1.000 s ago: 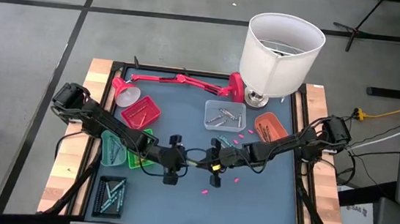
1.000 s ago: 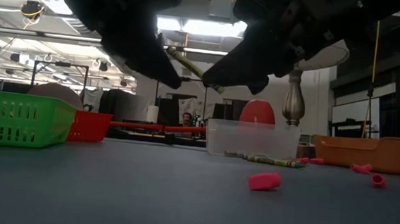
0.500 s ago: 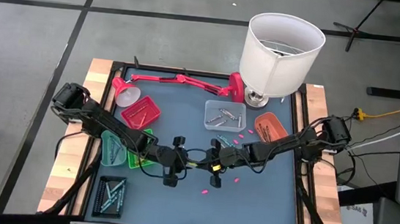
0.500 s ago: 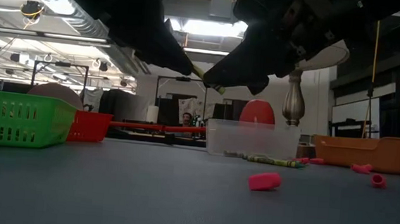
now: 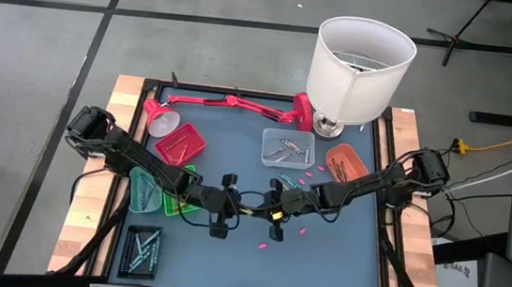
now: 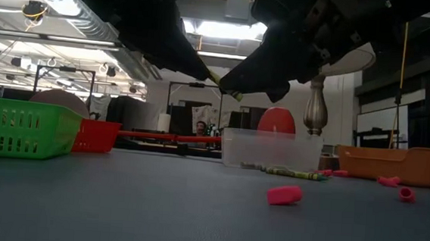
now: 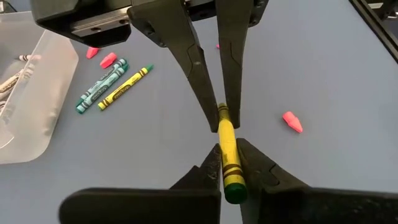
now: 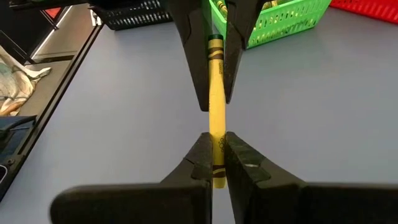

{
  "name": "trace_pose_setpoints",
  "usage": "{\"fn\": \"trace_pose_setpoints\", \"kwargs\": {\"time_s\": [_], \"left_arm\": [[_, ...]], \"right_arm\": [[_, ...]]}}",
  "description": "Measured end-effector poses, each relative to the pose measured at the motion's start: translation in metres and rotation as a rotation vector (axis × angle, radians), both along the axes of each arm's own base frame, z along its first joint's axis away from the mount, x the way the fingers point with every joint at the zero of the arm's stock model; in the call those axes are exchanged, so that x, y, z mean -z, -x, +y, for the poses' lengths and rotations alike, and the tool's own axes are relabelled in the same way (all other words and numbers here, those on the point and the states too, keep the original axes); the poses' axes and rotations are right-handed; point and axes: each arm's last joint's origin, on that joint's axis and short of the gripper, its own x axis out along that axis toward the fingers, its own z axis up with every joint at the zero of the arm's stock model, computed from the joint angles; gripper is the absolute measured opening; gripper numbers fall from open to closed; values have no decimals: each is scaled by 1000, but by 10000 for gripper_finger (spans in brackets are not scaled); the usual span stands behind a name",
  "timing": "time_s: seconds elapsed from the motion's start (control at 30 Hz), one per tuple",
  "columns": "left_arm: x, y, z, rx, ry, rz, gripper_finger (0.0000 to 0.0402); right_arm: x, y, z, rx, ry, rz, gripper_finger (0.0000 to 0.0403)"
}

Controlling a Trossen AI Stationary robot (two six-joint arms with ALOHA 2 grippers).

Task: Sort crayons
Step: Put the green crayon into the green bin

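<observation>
Two hands grip one yellow crayon (image 7: 227, 155) in mid-air above the table's centre: left hand (image 5: 229, 200) clamped on one end, right hand (image 5: 272, 204) on the other. Several trays hold sorted crayons; loose crayons (image 7: 111, 85) remain. Grey-blue table (image 5: 236, 151); workshop beyond, a person distant.

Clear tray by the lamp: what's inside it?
The clear tray holds a few grey crayons, seen from above. From table height its frosted wall hides them, so an exact count is uncertain.
</observation>
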Motion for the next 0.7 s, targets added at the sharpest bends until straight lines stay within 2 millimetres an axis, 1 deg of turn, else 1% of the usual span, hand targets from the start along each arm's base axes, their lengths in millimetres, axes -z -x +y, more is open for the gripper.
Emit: {"fn": "trace_pose_setpoints", "kwargs": {"time_s": [0.2, 0.27, 0.4, 0.57, 0.7], "left_arm": [[0, 0, 0, 0, 0, 0, 10], [0, 0, 0, 0, 0, 0, 11], [0, 1, 0, 6, 2, 8, 11], [-8, 14, 3, 27, 9, 89, 11], [-21, 32, 8, 11, 64, 169, 11]], "right_arm": [[0, 0, 0, 1, -1, 0, 25], [0, 0, 0, 2, -2, 0, 40], [0, 0, 0, 6, -1, -1, 87], [0, 0, -1, 7, -1, -2, 131], [0, 0, -1, 6, 2, 8, 142]]}}
